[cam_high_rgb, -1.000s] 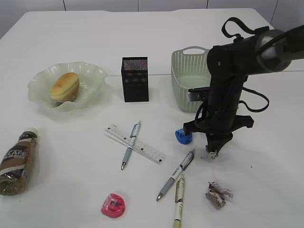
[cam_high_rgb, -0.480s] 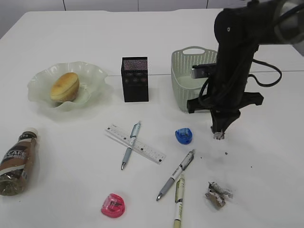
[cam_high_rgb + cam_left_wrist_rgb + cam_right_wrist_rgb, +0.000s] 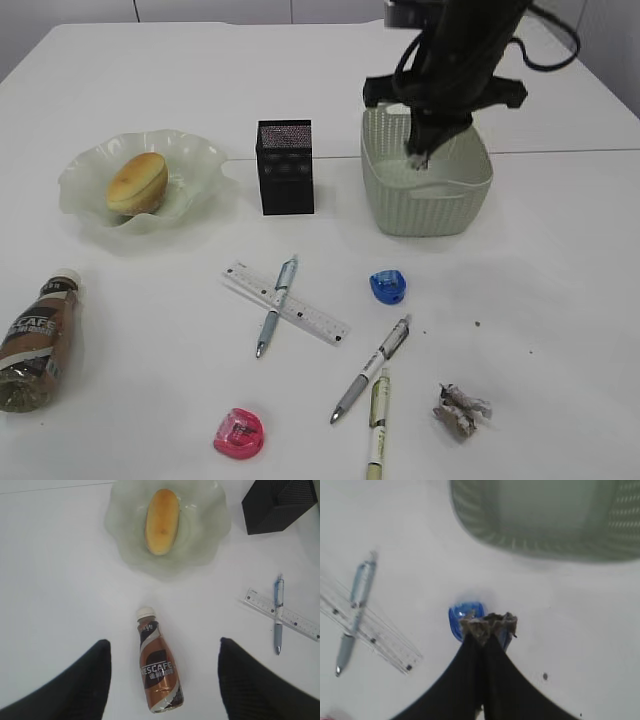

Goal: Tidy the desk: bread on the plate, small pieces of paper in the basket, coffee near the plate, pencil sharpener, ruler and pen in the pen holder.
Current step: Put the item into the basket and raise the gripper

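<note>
Now your right gripper (image 3: 418,160), pinching a paper scrap (image 3: 489,624), has swung up in front of the basket (image 3: 430,205); carry it over the basket, then release it. 1 crumpled scrap (image 3: 458,410) remains.

Pale green basket (image 3: 430,205), black mesh pen holder (image 3: 285,168), blue (image 3: 388,288) and pink (image 3: 238,432) sharpeners.

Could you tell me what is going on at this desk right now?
The right pincer is shut on a paper scrap, carrying it toward the basket. Another scrap lies on the table. The left pincer hangs open above the coffee bottle. The bread is on the plate.
</note>
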`<state>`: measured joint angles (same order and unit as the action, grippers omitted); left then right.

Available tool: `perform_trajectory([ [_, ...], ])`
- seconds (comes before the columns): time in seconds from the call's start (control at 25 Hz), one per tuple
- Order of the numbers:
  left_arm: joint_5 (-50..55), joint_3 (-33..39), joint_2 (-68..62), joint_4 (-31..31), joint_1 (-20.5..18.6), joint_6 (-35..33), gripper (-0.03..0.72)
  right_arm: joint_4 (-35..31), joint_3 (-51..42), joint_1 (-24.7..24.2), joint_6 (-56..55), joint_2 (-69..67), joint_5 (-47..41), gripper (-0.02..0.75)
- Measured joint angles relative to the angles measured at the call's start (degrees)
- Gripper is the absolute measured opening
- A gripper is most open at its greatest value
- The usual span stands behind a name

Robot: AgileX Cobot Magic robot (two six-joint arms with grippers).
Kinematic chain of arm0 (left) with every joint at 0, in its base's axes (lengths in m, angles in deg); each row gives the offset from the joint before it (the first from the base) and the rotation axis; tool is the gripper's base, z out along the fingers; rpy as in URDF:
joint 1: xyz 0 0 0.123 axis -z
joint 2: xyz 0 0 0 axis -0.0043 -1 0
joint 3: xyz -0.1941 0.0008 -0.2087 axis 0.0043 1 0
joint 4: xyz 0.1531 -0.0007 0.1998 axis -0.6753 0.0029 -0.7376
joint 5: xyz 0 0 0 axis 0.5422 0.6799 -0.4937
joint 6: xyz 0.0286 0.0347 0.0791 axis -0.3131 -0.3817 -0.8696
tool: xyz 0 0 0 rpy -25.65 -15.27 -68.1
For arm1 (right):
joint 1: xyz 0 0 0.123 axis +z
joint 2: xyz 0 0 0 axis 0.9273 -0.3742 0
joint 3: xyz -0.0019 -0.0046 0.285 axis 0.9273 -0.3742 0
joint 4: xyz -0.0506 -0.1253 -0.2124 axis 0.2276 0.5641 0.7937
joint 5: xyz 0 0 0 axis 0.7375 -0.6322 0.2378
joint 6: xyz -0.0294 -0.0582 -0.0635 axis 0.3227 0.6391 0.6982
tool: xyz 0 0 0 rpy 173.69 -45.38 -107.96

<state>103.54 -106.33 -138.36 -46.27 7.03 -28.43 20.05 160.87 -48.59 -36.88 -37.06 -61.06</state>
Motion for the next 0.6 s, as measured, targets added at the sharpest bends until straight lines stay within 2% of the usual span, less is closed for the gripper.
perform_trajectory([
  [0.36,0.0,0.0,0.0,-0.26,0.0,0.0,0.486,2.42,18.35,-2.89,-0.46,-8.31,-1.12,-0.014],
  [0.6,0.0,0.0,0.0,-0.37,0.0,0.0,0.486,2.96,23.49,-5.12,-0.68,-14.55,-1.34,-0.011],
])
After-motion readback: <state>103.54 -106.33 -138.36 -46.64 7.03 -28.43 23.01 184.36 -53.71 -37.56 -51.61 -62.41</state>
